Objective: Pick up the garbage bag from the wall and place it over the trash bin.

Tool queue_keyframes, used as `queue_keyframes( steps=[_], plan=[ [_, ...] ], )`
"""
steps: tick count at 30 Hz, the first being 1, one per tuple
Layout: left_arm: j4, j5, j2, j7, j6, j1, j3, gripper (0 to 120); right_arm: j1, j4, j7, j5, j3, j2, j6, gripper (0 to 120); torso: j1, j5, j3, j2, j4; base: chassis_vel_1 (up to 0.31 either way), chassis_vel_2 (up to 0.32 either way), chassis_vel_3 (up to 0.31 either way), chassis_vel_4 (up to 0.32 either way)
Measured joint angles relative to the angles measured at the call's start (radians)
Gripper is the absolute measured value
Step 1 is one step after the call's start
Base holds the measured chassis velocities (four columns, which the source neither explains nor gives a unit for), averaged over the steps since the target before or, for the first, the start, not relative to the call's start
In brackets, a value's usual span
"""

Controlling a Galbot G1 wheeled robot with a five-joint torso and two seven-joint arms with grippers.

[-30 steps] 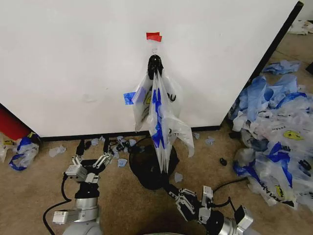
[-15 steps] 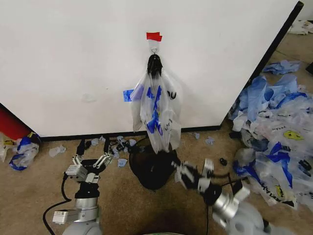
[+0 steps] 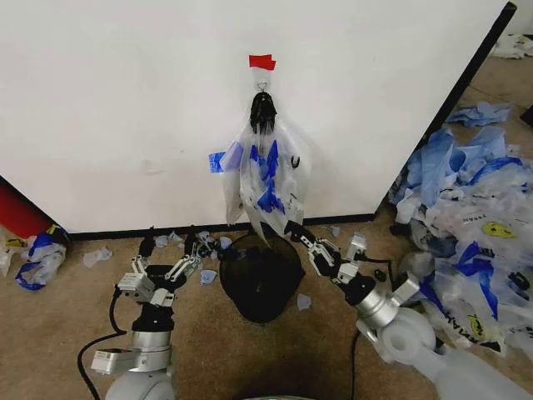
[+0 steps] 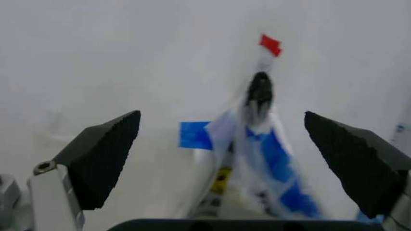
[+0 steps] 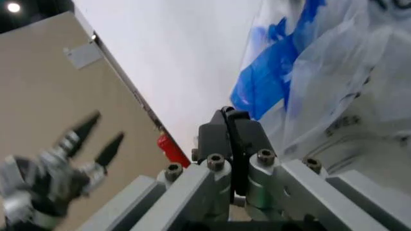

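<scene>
right pincer risen, closed | crinkled translucent garbage bag hangs limp

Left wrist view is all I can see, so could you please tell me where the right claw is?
Observer: The right claw reaches up to the lower end of the garbage bag, on its right side in the head view.
Operator: Thank you. Is it open?
Observer: Its fingers are pressed shut; I cannot tell whether any plastic is between them.
Operator: And where is the trash bin?
Observer: The trash bin stands on the floor below the bag, between the right claw and your open left claw.
</scene>
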Motion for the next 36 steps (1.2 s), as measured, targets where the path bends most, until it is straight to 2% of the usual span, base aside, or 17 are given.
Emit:
queue_keyframes(
  steps=[3, 4, 5, 7, 11, 13, 17, 18, 21, 22, 25, 28, 29, 34, 36],
  plan=[
    [-0.034, -0.038, 0.089, 0.003, 0.022, -0.022, 0.019, 100, 0.026, -0.046, -0.029, -0.043, -0.027, 0.036, -0.001, 0, 0.0, 0.0002, 0.0, 0.0, 0.0001, 0.0, 0.0, 0.0, 0.0],
    [-0.047, -0.066, 0.139, 0.003, 0.034, -0.038, 0.028, 100, 0.034, -0.06, -0.033, -0.057, -0.042, 0.049, -0.001, 0, 0.0, 0.0002, 0.0, 0.0, 0.0, 0.0, 0.0, 0.0, 0.0],
    [-0.047, -0.066, 0.139, 0.003, 0.034, -0.038, 0.028, 100, 0.034, -0.06, -0.033, -0.057, -0.042, 0.049, -0.001, 0, 0.0, 0.0002, 0.0, 0.0, 0.0, 0.0, 0.0, 0.0, 0.0],
    [-0.055, -0.118, 0.217, 0.001, 0.049, -0.063, 0.043, 100, 0.05, -0.089, -0.039, -0.087, -0.07, 0.074, 0.0, 0, 0.0, -0.0001, 0.0, 0.0, -0.0004, 0.0, 0.0, 0.0, 0.0],
    [-0.015, -0.184, 0.32, -0.002, 0.058, -0.149, 0.1, 100, 0.08, -0.136, -0.063, -0.133, -0.11, 0.119, 0.002, 0, 0.0, -0.0001, 0.0, 0.0, 0.0002, 0.0, 0.0, 0.0, 0.0],
    [-0.001, -0.195, 0.337, -0.005, 0.06, -0.178, 0.122, 100, 0.084, -0.139, -0.066, -0.137, -0.112, 0.125, 0.002, 0, 0.0, -0.0004, 0.0, 0.0, 0.0002, 0.0, 0.0, 0.0, 0.0],
    [0.095, -0.245, 0.407, -0.033, 0.066, -0.371, 0.287, 100, 0.095, -0.156, -0.07, -0.152, -0.118, 0.15, 0.001, 0, 0.0, -0.0003, 0.0, 0.0, 0.0, 0.0, 0.0, 0.0, 0.0],
    [0.128, -0.262, 0.424, -0.04, 0.067, -0.456, 0.344, 100, 0.095, -0.158, -0.07, -0.154, -0.119, 0.155, 0.001, 0, 0.0, -0.0003, 0.0, 0.0, -0.0001, 0.0, 0.0, 0.0, 0.0],
    [0.166, -0.283, 0.435, -0.047, 0.069, -0.543, 0.394, 100, 0.092, -0.158, -0.07, -0.157, -0.119, 0.161, 0.001, 0, 0.0, 0.0002, 0.0, 0.0, -0.0003, 0.0, 0.0, 0.0, 0.0],
    [0.21, -0.293, 0.441, -0.047, 0.069, -0.621, 0.44, 100, 0.086, -0.158, -0.07, -0.16, -0.117, 0.165, 0.001, 0, 0.0, 0.0002, 0.0, 0.0, -0.0001, 0.0, 0.0, 0.0, 0.0],
    [0.294, -0.305, 0.441, -0.038, 0.062, -0.749, 0.518, 100, 0.065, -0.149, -0.07, -0.167, -0.108, 0.168, 0.001, 0, 0.0, 0.0002, 0.0, 0.0, -0.0003, 0.0, 0.0, 0.0, 0.0],
    [0.344, -0.314, 0.435, -0.033, 0.061, -0.824, 0.586, 100, 0.049, -0.137, -0.07, -0.17, -0.096, 0.166, 0.002, 0, 0.0, 0.0003, 0.0, 0.0, 0.0002, 0.0, 0.0, 0.0, 0.0],
    [0.344, -0.314, 0.435, -0.033, 0.061, -0.824, 0.586, 100, 0.049, -0.137, -0.07, -0.17, -0.096, 0.166, 0.002, 0, 0.0, 0.0003, 0.0, 0.0, 0.0002, 0.0, 0.0, 0.0, 0.0],
    [0.391, -0.318, 0.422, -0.027, 0.067, -0.943, 0.719, 100, 0.024, -0.116, -0.07, -0.169, -0.061, 0.148, 0.005, 0, 0.0, 0.0003, 0.0, 0.0, -0.0001, 0.0, 0.0, 0.0, 0.0],
    [0.402, -0.319, 0.418, -0.026, 0.068, -0.964, 0.741, 100, 0.018, -0.113, -0.07, -0.168, -0.053, 0.145, 0.005, 0, 0.0, 0.0002, 0.0, 0.0, 0.0, 0.0, 0.0, 0.0, 0.0]
  ],
)
